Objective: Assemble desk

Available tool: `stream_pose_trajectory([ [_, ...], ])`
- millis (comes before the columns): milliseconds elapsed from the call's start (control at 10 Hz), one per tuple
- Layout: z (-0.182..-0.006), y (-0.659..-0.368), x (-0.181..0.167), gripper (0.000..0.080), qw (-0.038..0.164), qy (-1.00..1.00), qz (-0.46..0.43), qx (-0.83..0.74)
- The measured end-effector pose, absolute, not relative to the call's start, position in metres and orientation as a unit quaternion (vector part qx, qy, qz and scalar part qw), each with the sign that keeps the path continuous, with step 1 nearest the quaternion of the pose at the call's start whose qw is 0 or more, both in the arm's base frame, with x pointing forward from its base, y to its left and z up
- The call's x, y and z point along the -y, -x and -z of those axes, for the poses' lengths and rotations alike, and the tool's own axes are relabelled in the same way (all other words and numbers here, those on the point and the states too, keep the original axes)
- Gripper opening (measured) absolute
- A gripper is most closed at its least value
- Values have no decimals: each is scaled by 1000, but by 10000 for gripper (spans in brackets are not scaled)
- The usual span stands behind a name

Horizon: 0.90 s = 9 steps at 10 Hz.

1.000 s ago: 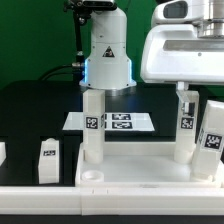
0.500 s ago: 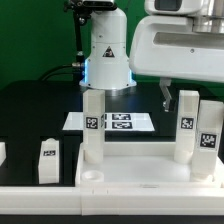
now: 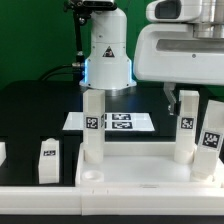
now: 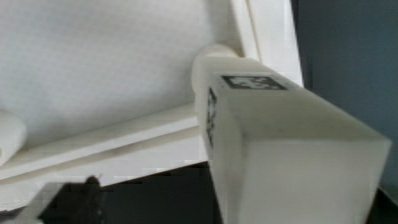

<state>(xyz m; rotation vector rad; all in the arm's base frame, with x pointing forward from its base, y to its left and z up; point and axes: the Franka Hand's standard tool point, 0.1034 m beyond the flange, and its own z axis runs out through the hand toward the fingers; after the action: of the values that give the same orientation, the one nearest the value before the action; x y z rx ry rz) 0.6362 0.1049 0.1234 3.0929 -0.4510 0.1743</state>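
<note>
Black tabletop [image 3: 30, 110], green wall [image 3: 30, 40] behind. Gripper [image 3: 181, 96] hangs empty, jaws spread, one finger [image 3: 167, 98] just clear of the leg [image 3: 186, 130] upright in the desk slab's [image 3: 140, 166] far socket on the exterior view's right. Second leg [image 3: 92, 125] stands in the far socket on that view's left; loose leg [image 3: 48, 160] rests on the table left of the slab.

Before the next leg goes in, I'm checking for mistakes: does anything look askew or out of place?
Yes, one leg is askew. One standing leg and the other standing leg are upright on the desk slab. Only the loose leg at the exterior view's right edge leans, tag slanted; it is partly cropped.
</note>
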Motion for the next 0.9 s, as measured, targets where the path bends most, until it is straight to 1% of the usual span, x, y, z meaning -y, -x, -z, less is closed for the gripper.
stream_pose_trajectory([
  [200, -122, -636, -106, 389, 6, -988, -55, 143],
  [300, -122, -636, -106, 389, 6, -987, -55, 148],
  [400, -122, -636, -106, 287, 5, -986, -55, 160],
  [700, -121, -636, -105, 287, 1, -971, -55, 231],
  [900, -121, -639, -101, 287, -5, -922, -46, 385],
])
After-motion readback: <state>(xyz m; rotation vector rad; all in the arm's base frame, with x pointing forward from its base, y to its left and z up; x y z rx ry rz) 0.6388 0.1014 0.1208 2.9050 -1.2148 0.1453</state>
